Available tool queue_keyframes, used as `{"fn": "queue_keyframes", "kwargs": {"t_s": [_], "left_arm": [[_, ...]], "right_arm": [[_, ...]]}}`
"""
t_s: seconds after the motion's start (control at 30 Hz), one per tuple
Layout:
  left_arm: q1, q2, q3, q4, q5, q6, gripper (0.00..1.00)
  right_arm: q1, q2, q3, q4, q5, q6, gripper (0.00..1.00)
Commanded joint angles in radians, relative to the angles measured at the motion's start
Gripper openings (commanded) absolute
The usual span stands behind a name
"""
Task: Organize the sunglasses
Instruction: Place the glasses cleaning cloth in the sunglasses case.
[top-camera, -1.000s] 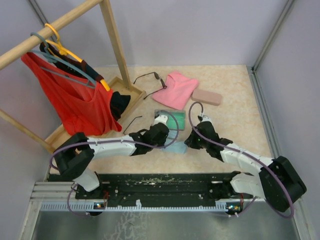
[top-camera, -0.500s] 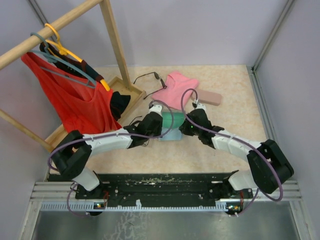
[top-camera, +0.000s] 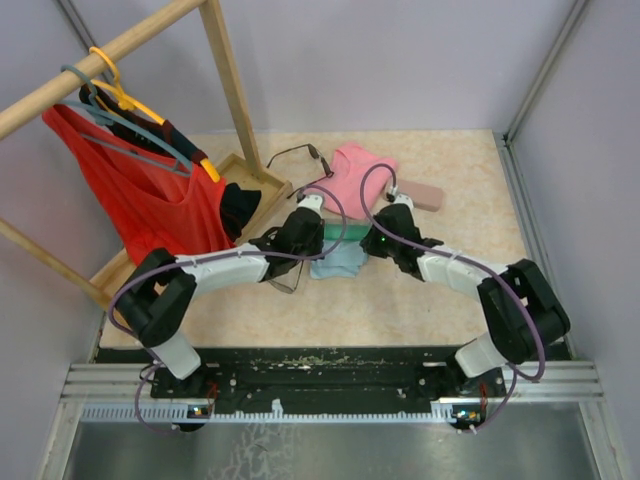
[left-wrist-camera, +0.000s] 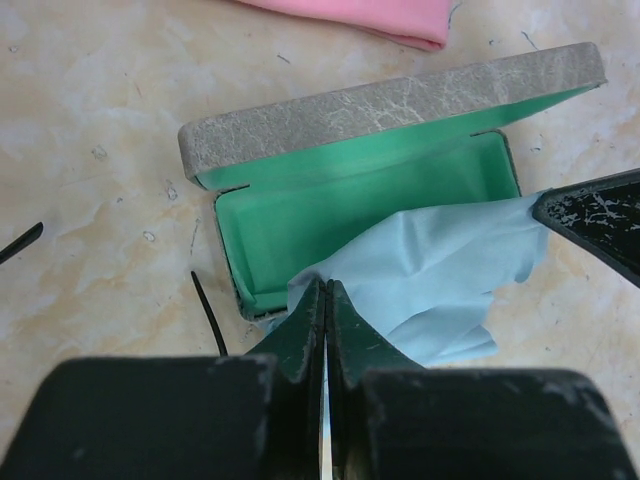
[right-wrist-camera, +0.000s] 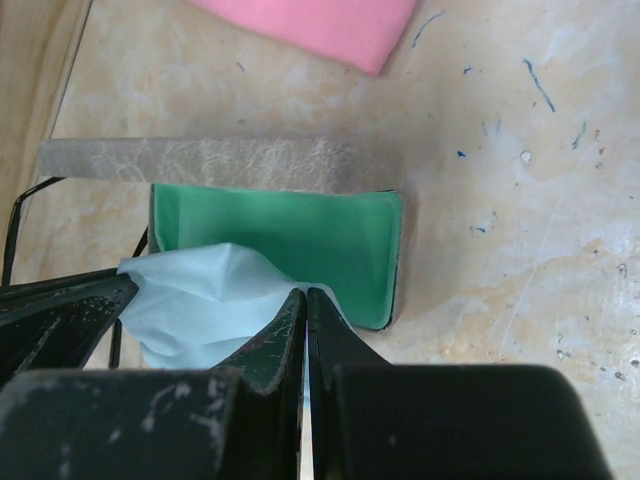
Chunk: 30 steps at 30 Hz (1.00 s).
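Sunglasses: thin dark wire-framed pair (top-camera: 300, 150) at nine o'clock of pink fabric (top-camera: 352, 178); second pair (left-wrist-camera: 207, 312) partly under left arm (top-camera: 220, 268). Left gripper (left-wrist-camera: 326, 290), right gripper (right-wrist-camera: 305, 295): clenched on light-blue cloth (left-wrist-camera: 440, 270).

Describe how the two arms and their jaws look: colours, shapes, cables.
Both the left arm and right arm have white links between bulky black joints, each trailed by a thin purple cable. A green light glows near the right wrist. The jaws are black, wedge-shaped, tapering to points, scuffed with pale flecks.
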Motion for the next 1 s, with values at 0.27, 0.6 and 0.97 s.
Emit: {"fn": "queue_keyframes", "kwargs": {"t_s": [0.27,0.6,0.97], "left_arm": [[0.036,0.055,0.041,0.059,0.029,0.031,0.01],[0.059,0.069,0.041,0.078,0.024,0.038,0.01],[0.072,0.098,0.044,0.105,0.036,0.041,0.01]], "right_arm": [[-0.033,0.072,0.085,0.085,-0.032,-0.023,0.0],[-0.038,0.112,0.116,0.094,-0.027,-0.028,0.0],[-0.038,0.128,0.116,0.088,-0.009,-0.035,0.0]]}}
